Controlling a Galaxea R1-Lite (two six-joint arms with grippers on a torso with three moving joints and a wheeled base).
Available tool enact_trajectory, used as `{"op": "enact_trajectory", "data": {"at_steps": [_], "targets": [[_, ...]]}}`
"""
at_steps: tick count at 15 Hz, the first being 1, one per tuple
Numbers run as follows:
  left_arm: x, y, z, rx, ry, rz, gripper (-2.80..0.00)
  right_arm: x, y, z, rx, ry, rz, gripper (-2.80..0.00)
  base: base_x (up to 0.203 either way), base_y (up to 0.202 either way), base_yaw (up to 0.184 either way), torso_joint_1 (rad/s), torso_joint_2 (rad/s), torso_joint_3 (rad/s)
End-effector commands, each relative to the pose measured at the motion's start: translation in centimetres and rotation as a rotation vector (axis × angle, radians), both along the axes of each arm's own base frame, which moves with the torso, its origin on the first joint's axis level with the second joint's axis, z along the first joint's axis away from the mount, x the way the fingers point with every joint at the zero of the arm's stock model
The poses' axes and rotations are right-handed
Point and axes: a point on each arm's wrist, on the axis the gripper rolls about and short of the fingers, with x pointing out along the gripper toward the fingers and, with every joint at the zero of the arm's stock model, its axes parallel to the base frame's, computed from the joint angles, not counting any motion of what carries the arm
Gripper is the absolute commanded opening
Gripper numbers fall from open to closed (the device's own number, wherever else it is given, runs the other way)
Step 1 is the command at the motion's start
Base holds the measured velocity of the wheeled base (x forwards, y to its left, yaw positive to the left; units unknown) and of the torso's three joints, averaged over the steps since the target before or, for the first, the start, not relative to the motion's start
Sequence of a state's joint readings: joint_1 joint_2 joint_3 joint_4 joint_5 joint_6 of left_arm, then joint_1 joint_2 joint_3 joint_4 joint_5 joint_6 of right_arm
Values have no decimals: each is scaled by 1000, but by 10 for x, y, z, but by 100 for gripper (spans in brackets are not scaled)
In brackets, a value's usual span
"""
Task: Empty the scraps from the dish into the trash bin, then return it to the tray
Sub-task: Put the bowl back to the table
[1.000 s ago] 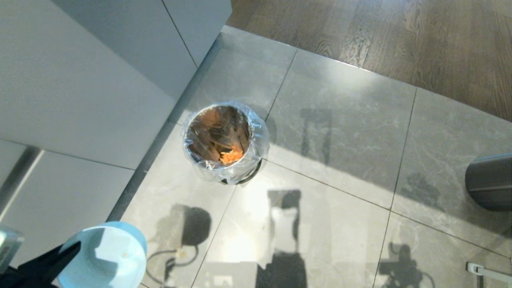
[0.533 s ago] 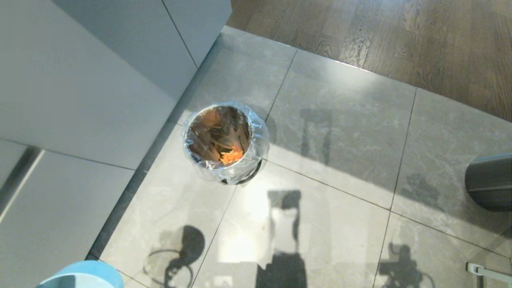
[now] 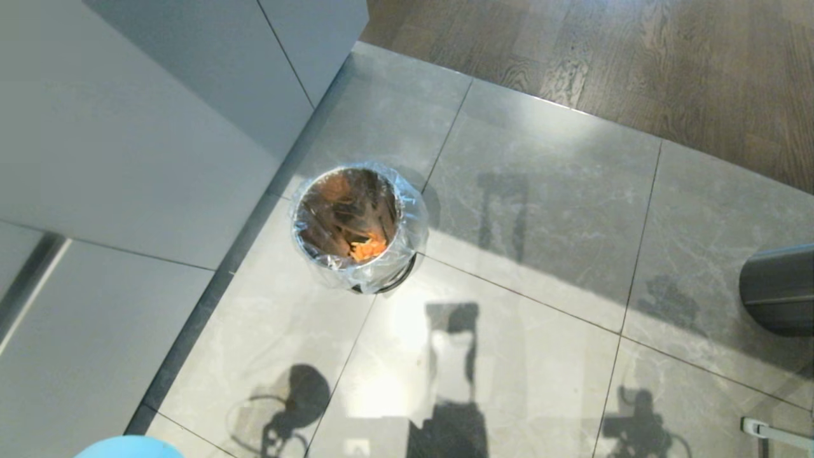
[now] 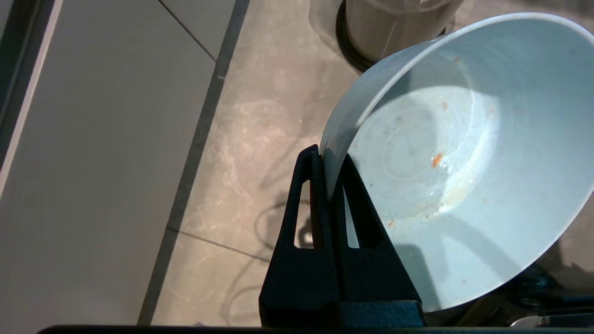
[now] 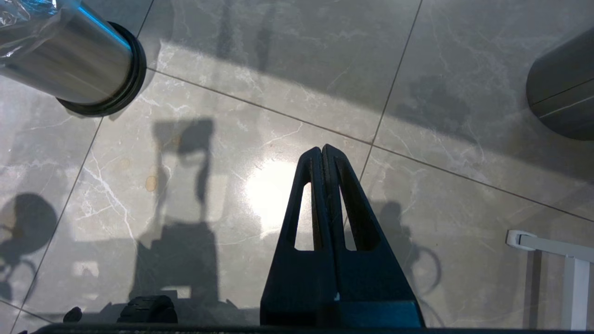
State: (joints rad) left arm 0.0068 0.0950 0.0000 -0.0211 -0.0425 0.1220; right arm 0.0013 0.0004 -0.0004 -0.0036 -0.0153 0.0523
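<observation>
The dish hung roughly upright in the left claw, a little tilted, its mouth turned mostly up; being round, it had no long axis to speak of. In the head view only a sliver of its pale-blue rim showed at the bottom edge, left of centre, well apart from the bin.

The dish's white inside held nothing but a few orange crumbs and a faint smear. The scraps lay inside the bin: orange slices piled on the near side of the bottom, seen through the open mouth. A crinkled clear liner folded over the steel rim, and the bin stood upright on its black base ring on the grey tiled floor, close beside pale cabinet fronts. A dark round object stood at the right edge of the floor.

The left claw was clamped on the dish's rim, one finger inside the wall and one outside. The right claw was pressed fully closed, holding nothing, hanging above bare tile between the bin and the dark object.
</observation>
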Motion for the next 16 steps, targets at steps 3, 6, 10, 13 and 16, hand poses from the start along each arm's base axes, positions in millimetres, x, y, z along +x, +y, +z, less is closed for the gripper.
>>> {"op": "enact_trajectory", "data": {"at_steps": [3, 6, 10, 13, 16], "targets": [[-7, 0, -3, -59, -83, 4, -280, 0, 0, 0, 0, -1, -1, -280, 0, 0, 0, 0, 0, 0], [-7, 0, -3, -66, -81, 6, -280, 0, 0, 0, 0, -1, 0, -280, 0, 0, 0, 0, 0, 0], [-7, 0, -3, -71, -79, 6, -280, 0, 0, 0, 0, -1, 0, -280, 0, 0, 0, 0, 0, 0], [-7, 0, -3, -72, -78, 11, -280, 0, 0, 0, 0, -1, -1, -280, 0, 0, 0, 0, 0, 0], [-7, 0, -3, -72, -78, 12, -280, 0, 0, 0, 0, -2, 0, -280, 0, 0, 0, 0, 0, 0]]}}
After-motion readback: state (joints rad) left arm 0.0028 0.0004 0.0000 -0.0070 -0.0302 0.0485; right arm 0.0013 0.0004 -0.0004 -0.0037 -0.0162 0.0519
